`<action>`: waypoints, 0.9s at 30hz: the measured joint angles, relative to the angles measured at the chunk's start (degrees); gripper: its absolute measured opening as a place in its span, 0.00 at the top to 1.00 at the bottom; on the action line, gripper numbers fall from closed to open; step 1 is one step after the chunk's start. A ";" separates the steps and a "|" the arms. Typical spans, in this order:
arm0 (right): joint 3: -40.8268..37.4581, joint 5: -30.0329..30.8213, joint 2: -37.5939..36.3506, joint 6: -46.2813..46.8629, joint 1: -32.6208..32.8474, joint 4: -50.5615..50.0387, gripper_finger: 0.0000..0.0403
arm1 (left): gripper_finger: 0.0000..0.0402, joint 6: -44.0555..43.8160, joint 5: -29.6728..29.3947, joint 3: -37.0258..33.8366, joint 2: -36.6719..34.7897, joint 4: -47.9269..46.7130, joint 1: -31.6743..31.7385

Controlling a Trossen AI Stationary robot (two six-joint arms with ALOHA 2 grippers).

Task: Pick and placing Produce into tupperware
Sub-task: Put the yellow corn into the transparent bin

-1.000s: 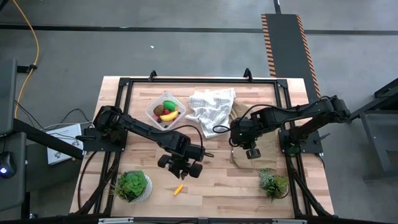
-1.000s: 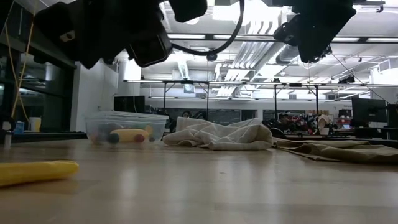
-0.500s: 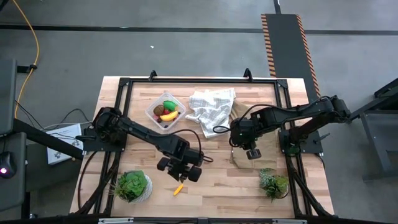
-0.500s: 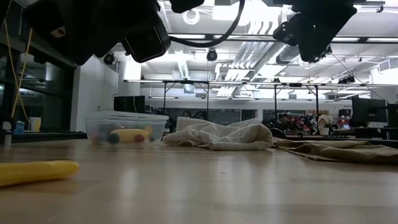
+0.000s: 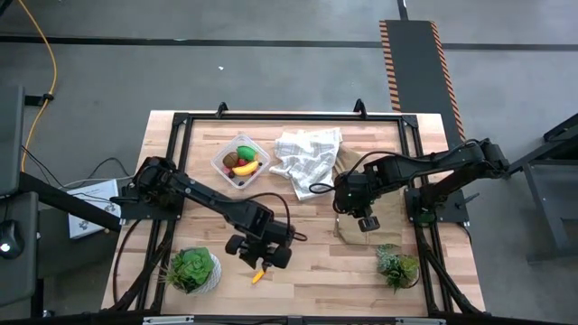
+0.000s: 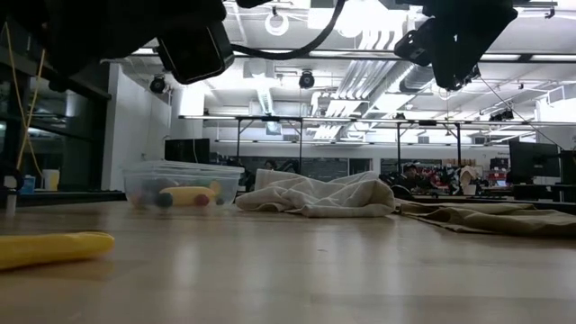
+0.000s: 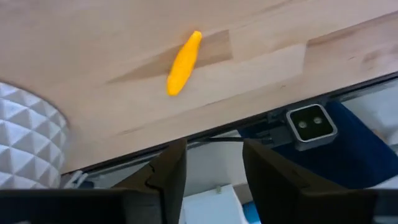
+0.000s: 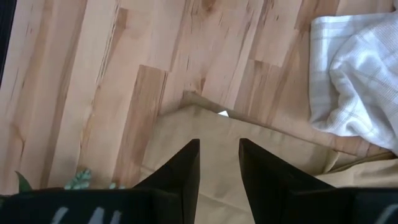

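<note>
We see the wooden bench [image 5: 307,271] with both dark arms reaching over it. The white checked cloth [image 5: 307,155] lies crumpled toward the far side, with a tan cloth [image 8: 249,162] beside it under the right gripper [image 8: 217,165], whose fingers stand slightly apart and hold nothing. Two potted plants sit at the near edge, one by the left corner [image 5: 191,269] and one by the right [image 5: 397,266]. The clear tupperware [image 5: 240,161] rests just beside the white cloth and holds a banana-like yellow piece, a brown ball, a green piece and something red. The left gripper [image 7: 211,165] hovers above the near edge, fingers parted and empty; the loose yellow produce piece [image 7: 184,63] lies flat on the bench just ahead of those fingers, well apart from the tupperware. We can read no writing anywhere.
</note>
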 joint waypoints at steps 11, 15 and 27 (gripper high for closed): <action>0.00 -0.04 0.00 -0.74 0.02 0.63 0.74 | 0.64 -2.25 0.08 0.00 -0.02 3.23 0.02; 0.00 -0.04 0.00 -1.44 0.02 1.03 0.74 | 0.63 -2.81 0.08 0.00 -0.04 3.52 0.02; 0.00 -0.04 0.00 -2.87 0.01 1.22 0.74 | 0.63 -4.75 -0.16 0.00 -0.04 3.85 0.01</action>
